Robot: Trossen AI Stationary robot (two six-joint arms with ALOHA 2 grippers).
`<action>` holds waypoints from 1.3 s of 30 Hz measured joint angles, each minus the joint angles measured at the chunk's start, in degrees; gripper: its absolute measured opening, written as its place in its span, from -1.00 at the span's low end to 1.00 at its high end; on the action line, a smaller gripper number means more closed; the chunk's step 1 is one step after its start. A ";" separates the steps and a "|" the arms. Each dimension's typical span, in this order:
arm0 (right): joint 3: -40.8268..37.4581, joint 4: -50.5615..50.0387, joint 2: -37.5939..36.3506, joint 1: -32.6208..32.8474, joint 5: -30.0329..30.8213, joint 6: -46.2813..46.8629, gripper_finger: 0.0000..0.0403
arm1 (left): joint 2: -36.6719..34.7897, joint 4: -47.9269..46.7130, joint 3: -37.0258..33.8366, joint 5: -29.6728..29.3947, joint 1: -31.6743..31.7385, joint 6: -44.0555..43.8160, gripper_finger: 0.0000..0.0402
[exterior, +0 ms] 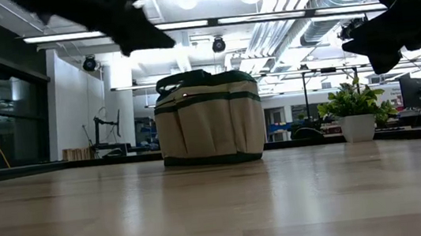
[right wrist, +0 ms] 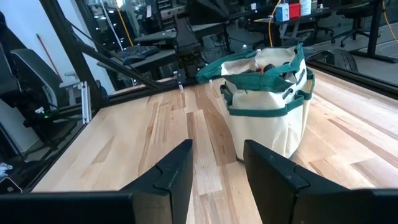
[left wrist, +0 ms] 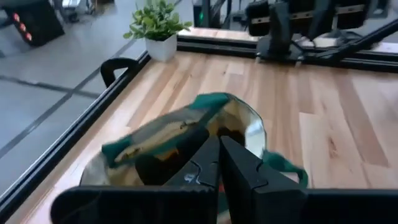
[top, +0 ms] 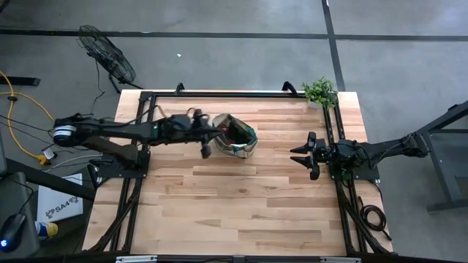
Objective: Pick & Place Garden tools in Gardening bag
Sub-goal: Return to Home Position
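Gardening bag (top: 248,146) stands upright toward the far middle of the tabletop (top: 241,212), garden tools (right wrist: 268,67) packed in its mouth. No loose tools are visible on the wood, so the loading looks done. Left gripper (top: 207,148) hovers just beside the bag's rim, clenched on nothing. Right gripper (top: 306,155) waits well apart, fingers spread.

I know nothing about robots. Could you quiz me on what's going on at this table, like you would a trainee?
1. Which is nearer the gardening bag: A) left gripper, B) right gripper?
2. True or false: the right gripper's fingers are shut on a glove.
3. Fill in: the potted plant stands at a table corner on the ___ arm's side.

Key: 1 A. 2 False: they stand open, with nothing between them. 3 right.
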 joint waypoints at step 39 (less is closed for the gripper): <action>0.01 -0.05 0.16 -0.01 0.01 0.01 -0.33 | -57.94 2.95 -43.00 14.07 -0.02 -9.12 -0.95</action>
